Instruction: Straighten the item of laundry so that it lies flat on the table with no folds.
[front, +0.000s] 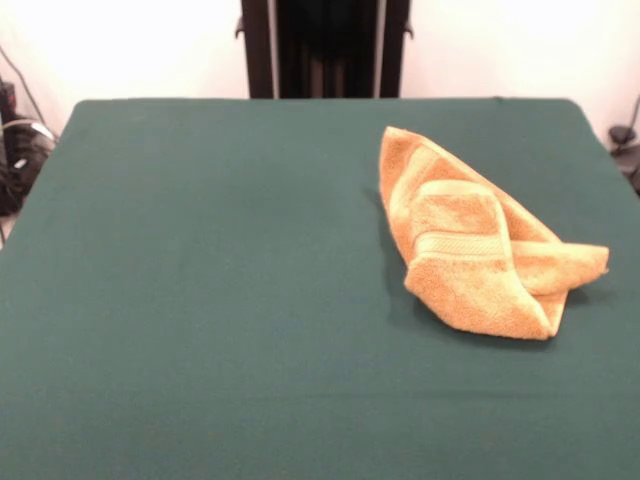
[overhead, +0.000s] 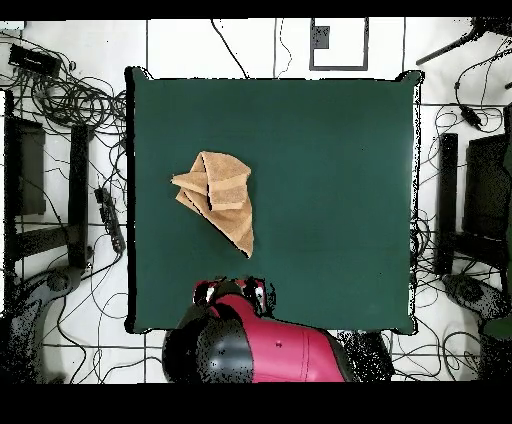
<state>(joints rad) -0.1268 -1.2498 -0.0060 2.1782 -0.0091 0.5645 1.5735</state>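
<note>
Across the table (front: 200, 300) in the front view, the towel (front: 480, 255) lies on the dark green cloth toward the right edge, roughly midway between the near and far edges and well apart from every corner. It is crumpled rather than flat: one pointed end reaches toward the far edge, several layers are folded over one another in the middle, and a loose corner sticks out toward the right edge. A woven band stripe runs across the top fold. At the far edge, the dark upright pedestal (front: 325, 48) stands behind the table's middle. Neither the arm nor its hand shows in this view.

Seen from overhead, the towel (overhead: 218, 195) sits in the left half of the table (overhead: 330, 180), closer to the middle than to the left edge, with bare green cloth all around it. Its layers overlap, and one narrow end tapers toward the bottom edge. The red and black arm (overhead: 255, 345) bulks over the bottom edge, well apart from the towel. The gripper (overhead: 232, 291) shows just inside that edge, over bare cloth; whether it is open or closed cannot be made out. Cables (overhead: 70, 100) lie tangled on the floor beyond the left edge.
</note>
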